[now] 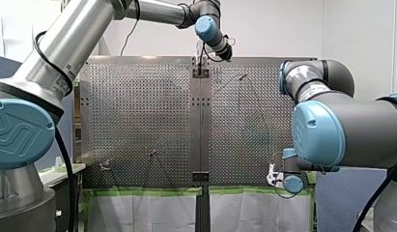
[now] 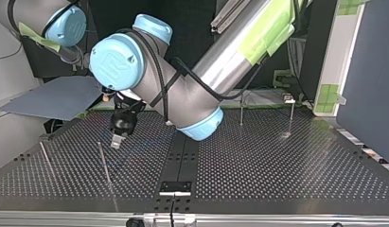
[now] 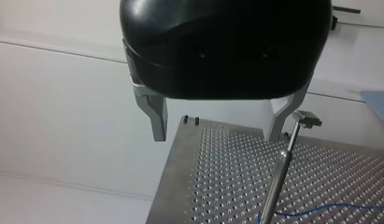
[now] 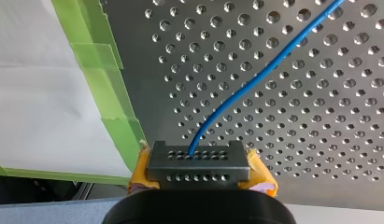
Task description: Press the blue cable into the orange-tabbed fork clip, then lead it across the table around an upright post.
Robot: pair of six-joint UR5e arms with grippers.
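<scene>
The blue cable (image 4: 255, 79) runs across the perforated table (image 4: 320, 140) and ends pinched in my right gripper (image 4: 198, 161) (yellow pads (image 4: 262, 175) on either side), beside the green tape (image 4: 110, 84) along the table's edge. Elsewhere, my left gripper (image 3: 216, 135) hangs above the table, metal fingers (image 3: 154, 112) spread wide, an upright post (image 3: 279, 182) ahead of it with a blue strand at its foot.

The perforated table (image 2: 277, 161), split by a black centre strip (image 2: 182, 151) and edged with green tape (image 4: 110, 93), carries thin upright posts (image 2: 104, 163) and a blue cable (image 4: 264, 72).
</scene>
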